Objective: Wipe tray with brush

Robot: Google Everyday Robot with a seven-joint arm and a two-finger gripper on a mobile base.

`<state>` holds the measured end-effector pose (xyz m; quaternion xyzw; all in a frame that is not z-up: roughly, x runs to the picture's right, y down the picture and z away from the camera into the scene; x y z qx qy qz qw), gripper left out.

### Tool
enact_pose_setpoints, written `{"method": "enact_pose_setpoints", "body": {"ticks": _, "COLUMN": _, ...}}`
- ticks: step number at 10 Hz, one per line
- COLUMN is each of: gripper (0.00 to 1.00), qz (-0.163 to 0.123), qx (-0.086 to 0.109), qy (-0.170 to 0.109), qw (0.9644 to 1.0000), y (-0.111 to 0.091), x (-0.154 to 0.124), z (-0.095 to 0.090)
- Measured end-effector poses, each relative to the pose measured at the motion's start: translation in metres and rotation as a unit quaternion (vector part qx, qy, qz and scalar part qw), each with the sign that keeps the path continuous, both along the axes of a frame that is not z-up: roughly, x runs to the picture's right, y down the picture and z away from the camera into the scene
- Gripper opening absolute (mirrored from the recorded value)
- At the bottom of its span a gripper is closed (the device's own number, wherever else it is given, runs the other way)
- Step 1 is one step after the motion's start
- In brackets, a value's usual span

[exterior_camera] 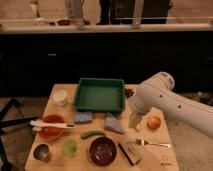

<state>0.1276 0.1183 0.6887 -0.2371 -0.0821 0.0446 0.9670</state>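
Wooden table (155, 159): tool (135, 121) beside cloth (114, 124)

Bulky white arm (170, 102), smooth rounded shells, small dark dots, cream jaws low over the table (156, 157)

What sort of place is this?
Likely a robot lab or workshop: a wooden table holds a green tray, a dark bowl and a fork, with a long counter behind. The gripper hangs by the tray's near right corner.
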Motion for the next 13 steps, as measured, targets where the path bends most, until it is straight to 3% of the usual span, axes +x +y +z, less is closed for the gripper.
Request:
{"method": "enact_pose_setpoints", "body": {"ticks": 3, "gripper": 0.8, "qz": 0.006, "qx": 0.0, "qy": -0.02, "qw": 0.9998, "y": 0.003, "x": -0.004, "z": -0.002}}
{"method": "enact_pose_setpoints", "body": {"ticks": 5, "gripper": 0.8, "qz": 0.0, "qx": 0.0, "qy": -0.051, "qw": 0.9987, "y": 0.008, "x": -0.031, "z": -0.003}}
{"method": "enact_pose_setpoints", "body": {"ticks": 8, "gripper": 0.8, "qz": -0.008, "qx": -0.005, "qy": -0.106, "qw": 0.9944, "y": 0.019, "x": -0.108, "z": -0.005}}
{"method": "enact_pose_setpoints", "body": {"ticks": 11, "gripper": 0.8, "qz": -0.009, "qx": -0.011, "qy": -0.151, "qw": 0.9885, "y": 0.029, "x": -0.157, "z": -0.004}}
{"method": "enact_pose_setpoints", "body": {"ticks": 13, "gripper": 0.8, "qz": -0.011, "qx": -0.011, "qy": -0.165, "qw": 0.9862, "y": 0.032, "x": -0.182, "z": -0.002}}
